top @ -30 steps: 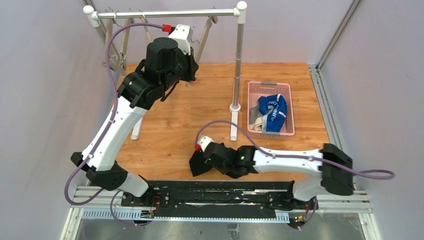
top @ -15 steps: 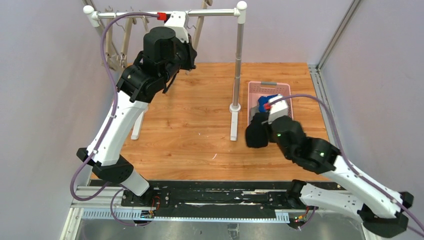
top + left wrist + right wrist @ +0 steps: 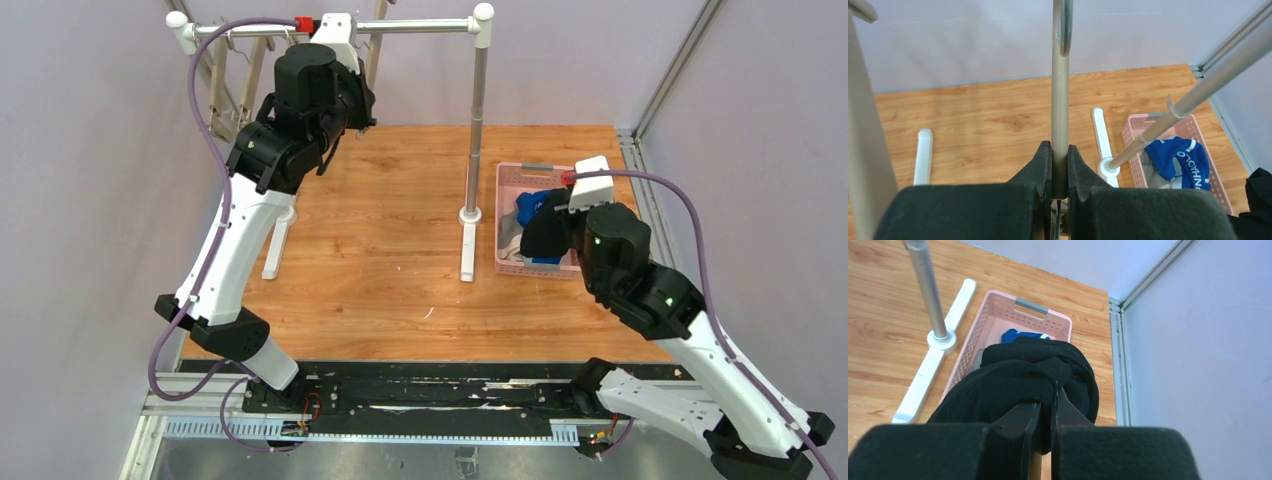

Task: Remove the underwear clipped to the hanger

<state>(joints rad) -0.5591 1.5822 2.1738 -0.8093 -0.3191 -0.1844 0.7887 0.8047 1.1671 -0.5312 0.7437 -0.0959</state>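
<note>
Presently, the black briefs (image 3: 1018,370) are clamped between the fingers of the right gripper (image 3: 1045,402) and held over the pink basket (image 3: 998,307), in which the blue briefs (image 3: 1020,334) lie. The left gripper (image 3: 1059,155) is clamped on the hanger (image 3: 1060,100). If release is made above the near rim, the cloth may be draped across it or dropped onto the table (image 3: 888,315).

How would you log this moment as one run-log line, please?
left claw: shut on hanger | right claw: shut on black briefs, over pink basket | inside it: blue briefs
</note>
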